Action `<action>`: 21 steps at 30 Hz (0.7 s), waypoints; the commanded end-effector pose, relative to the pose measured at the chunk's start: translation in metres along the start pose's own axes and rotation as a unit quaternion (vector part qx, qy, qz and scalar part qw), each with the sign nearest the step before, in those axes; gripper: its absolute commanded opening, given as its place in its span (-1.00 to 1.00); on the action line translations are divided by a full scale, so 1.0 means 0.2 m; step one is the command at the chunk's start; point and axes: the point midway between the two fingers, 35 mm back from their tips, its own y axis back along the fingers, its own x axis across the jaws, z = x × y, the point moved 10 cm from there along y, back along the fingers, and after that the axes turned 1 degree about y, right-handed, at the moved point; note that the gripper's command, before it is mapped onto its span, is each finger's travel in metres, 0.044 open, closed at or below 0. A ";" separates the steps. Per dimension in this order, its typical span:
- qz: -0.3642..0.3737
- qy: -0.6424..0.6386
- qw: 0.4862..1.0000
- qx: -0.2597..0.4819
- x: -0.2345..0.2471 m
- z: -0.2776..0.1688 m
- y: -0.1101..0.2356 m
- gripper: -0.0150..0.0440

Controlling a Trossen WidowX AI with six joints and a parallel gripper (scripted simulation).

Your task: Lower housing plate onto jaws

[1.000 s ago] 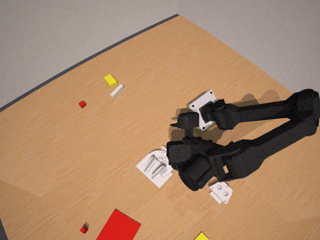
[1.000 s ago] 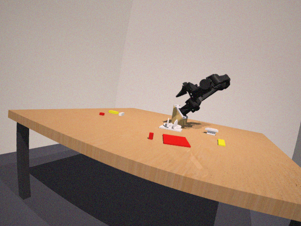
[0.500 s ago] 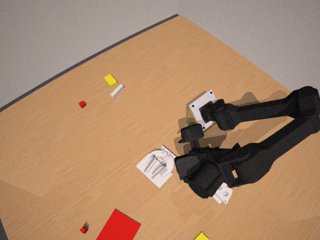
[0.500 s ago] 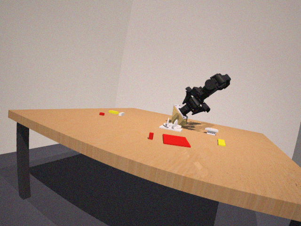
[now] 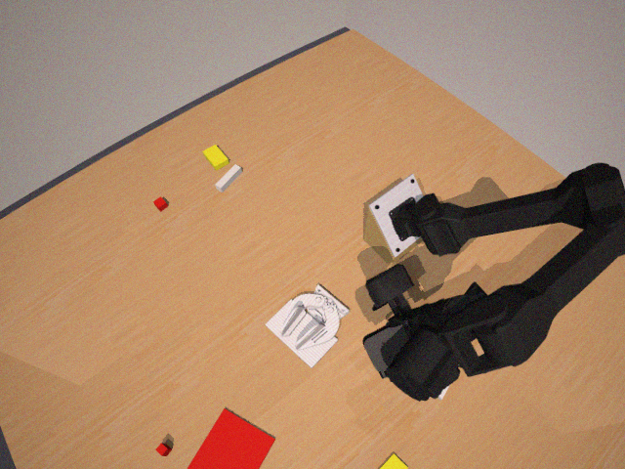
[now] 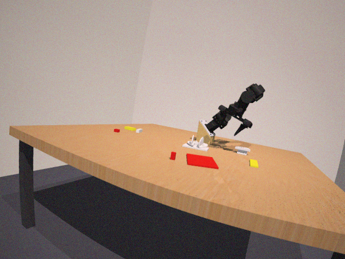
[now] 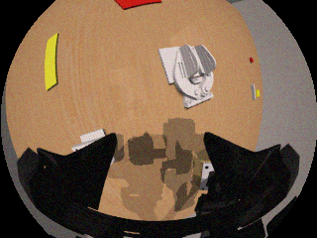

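The housing plate (image 5: 442, 393) (image 6: 242, 149) (image 7: 92, 135) is on the surface (image 5: 151, 282) (image 6: 111, 150) (image 7: 119, 74), off the jaws and apart from their base (image 5: 305, 340) (image 6: 187, 145) (image 7: 167, 61). Only a sliver shows from the top, past the end effector (image 5: 391, 315) (image 6: 226, 125) (image 7: 160, 137). Its fingers stand wide apart with nothing between them, above the surface. Both jaws (image 5: 294, 319) (image 6: 200, 142) (image 7: 188, 60) stand up on the base, near the arm's wedge mount (image 5: 413, 184) (image 6: 202, 131) (image 7: 205, 171). Farther out lies a red panel (image 5: 231, 442) (image 6: 201, 161) (image 7: 139, 3).
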 end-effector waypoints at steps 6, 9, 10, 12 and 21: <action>0.086 0.044 0.995 0.024 0.10 -0.05 0.06 1.00; 0.113 0.056 0.991 0.033 0.13 -0.06 0.08 1.00; 0.122 0.060 0.990 0.036 0.14 -0.07 0.09 1.00; 0.139 0.068 0.987 0.041 0.15 -0.08 0.10 1.00; 0.178 0.085 0.979 0.054 0.19 -0.10 0.13 1.00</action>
